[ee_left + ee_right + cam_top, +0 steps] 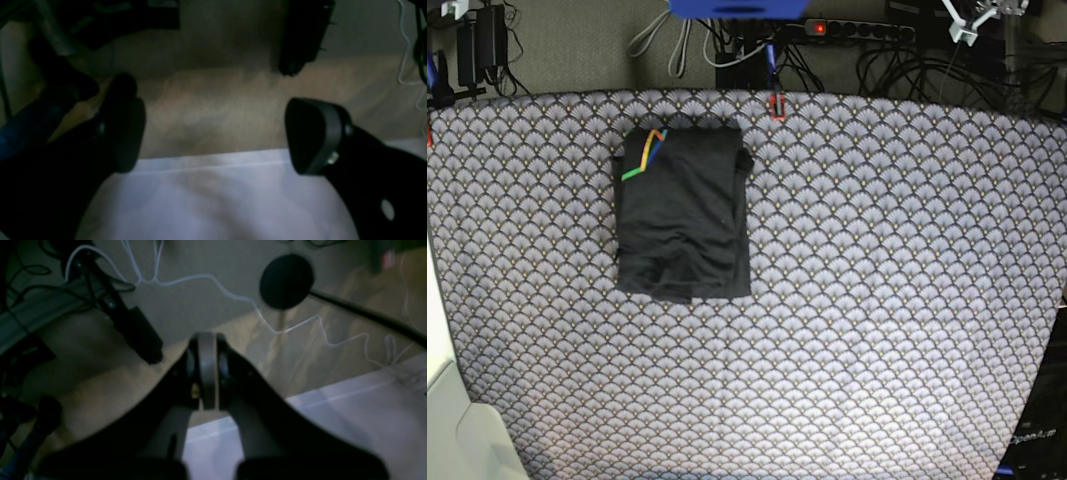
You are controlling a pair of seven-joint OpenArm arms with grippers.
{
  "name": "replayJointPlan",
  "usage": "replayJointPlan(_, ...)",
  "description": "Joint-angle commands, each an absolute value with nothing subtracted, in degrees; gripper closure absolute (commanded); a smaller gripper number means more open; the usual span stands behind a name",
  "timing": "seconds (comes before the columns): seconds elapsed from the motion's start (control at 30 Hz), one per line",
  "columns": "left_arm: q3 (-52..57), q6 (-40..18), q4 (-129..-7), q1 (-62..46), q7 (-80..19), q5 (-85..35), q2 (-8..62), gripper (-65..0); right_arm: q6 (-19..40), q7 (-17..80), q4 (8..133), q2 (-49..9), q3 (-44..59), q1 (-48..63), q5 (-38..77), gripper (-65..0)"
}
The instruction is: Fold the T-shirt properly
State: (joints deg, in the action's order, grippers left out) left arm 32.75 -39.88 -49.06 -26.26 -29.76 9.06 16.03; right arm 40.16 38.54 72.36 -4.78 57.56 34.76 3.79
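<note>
Now both arms off the worktop (877, 330): left gripper (213, 133) jaws spread wide w/ nothing between, right gripper (206, 370) jaws clenched, empty. T-shirt (685, 212) lies folded in a compact rectangle toward far-left corner, striped mark up.

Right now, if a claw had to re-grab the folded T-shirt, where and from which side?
Probably the T-shirt at its near hem, around the lower right corner in the base view, coming in low from the table's near side. The stacked layers end there in an uneven edge with a small step, offering a lip to pinch; the far end with the striped mark lies flatter and neater.
</note>
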Motion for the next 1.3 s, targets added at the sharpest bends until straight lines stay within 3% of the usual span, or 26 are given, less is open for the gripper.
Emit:
replayJointPlan(0.0, 32.04, -40.00, -48.75, -26.07, -29.14, 10.15, 16.75, -65.0, 40.00, 37.05, 70.37, -6.11, 57.27, 33.80, 1.63, 0.0)
replayJointPlan(0.27, 30.46, -40.00, -38.02, -19.12, -26.07, 15.08, 15.52, -65.0, 40.00, 26.33, 45.14, -9.71, 57.01, 23.78, -15.96, 0.0)
replayJointPlan(0.53, 29.67, -37.23, -22.29, -8.84, -24.75, 16.40, 15.43, -65.0, 40.00, 14.11, 33.10, -12.35, 53.58, 19.30, -23.08, 0.0)
replayJointPlan(0.73, 18.86, -35.74, -12.09, -4.35, -18.42, 16.04, 14.20, -65.0, 40.00, 7.60, 22.55, -14.11, 47.08, 16.57, -23.69, 0.0)
replayJointPlan(0.9, 14.29, -33.10, -11.30, -4.00, -17.19, 15.96, 11.82, -65.0, 35.03, 4.97, 19.38, -13.67, 42.68, 15.25, -23.69, 0.0)
replayJointPlan(1.27, 13.32, -33.36, -11.12, -4.26, -14.46, 16.22, 8.75, -65.0, 35.03, 4.53, 19.65, -11.21, 41.54, 15.16, -23.69, 0.0)
